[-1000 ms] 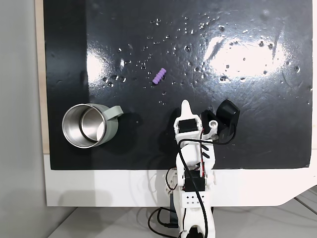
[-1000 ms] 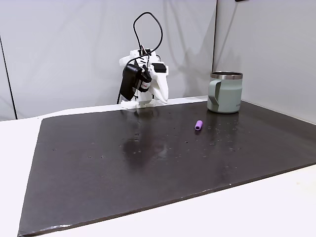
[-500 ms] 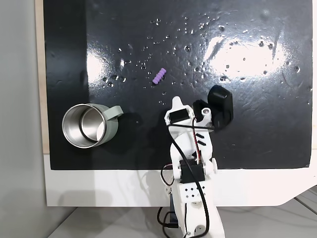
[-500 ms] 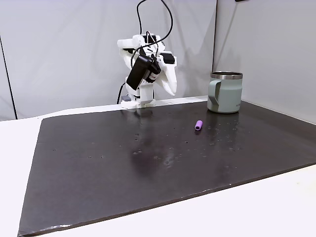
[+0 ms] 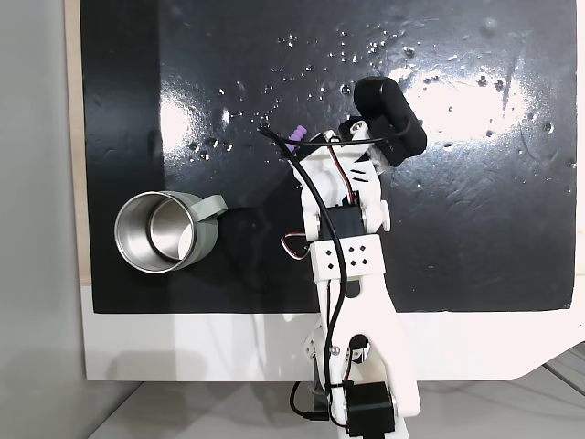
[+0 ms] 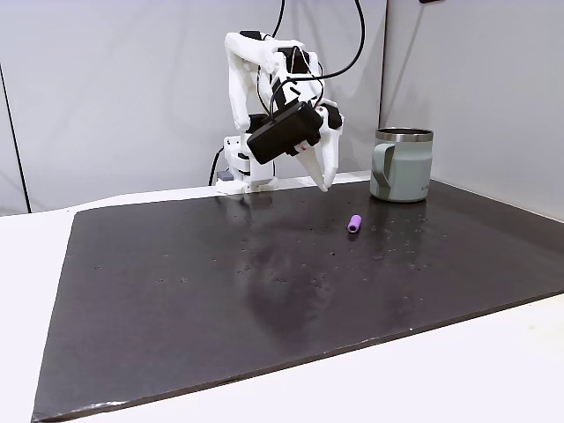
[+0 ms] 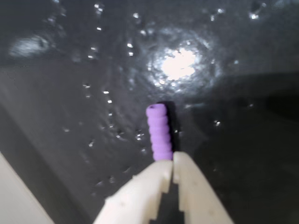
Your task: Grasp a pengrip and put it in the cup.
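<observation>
The pengrip [image 7: 159,133] is a small light purple ridged tube lying on the black mat [image 6: 220,291]. In the wrist view it sits just beyond my gripper [image 7: 172,159], whose white fingers are pressed together with nothing between them. From the side, my gripper [image 6: 323,184] hangs above the mat, a short way behind and left of the pengrip [image 6: 354,223]. From above, the arm covers part of the pengrip [image 5: 294,136]. The cup [image 5: 206,238] stands upright to the left, steel inside showing; from the side the cup [image 6: 401,167] is at the far right.
The wet, glossy mat lies on a white table [image 5: 183,343]. A black camera housing [image 6: 284,132] rides on the wrist. Grey wall panels [image 6: 476,88] stand close behind the cup. Open mat stretches between pengrip and cup.
The arm has unfolded from its tucked pose near the base, risen and reached out over the mat, bringing the shut gripper close to the pengrip. Pengrip and cup have not moved.
</observation>
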Controlling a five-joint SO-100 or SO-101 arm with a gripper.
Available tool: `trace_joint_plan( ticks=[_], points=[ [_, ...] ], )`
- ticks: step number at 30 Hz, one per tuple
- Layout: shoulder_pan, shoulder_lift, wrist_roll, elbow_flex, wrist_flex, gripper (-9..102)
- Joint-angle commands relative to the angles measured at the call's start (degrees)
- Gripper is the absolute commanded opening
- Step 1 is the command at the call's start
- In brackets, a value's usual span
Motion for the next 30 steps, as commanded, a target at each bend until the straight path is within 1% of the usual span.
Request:
trace_joint_plan(
  ticks=[1, 13, 18, 21, 25, 30],
  points=[
    [0.9, -3.3, -1.8, -5.7, -1.2, 0],
    [0.5, -14.0, -3.4, -12.4, -1.1, 0],
    [-0.4, -16.2, -3.5, -14.9, -0.2, 8],
    [-0.7, -17.4, -3.7, -15.9, 0.3, 11],
    [-1.2, -18.1, -4.0, -15.9, 1.1, 20],
    [-2.2, -19.1, -5.4, -15.9, 1.8, 20]
  ],
)
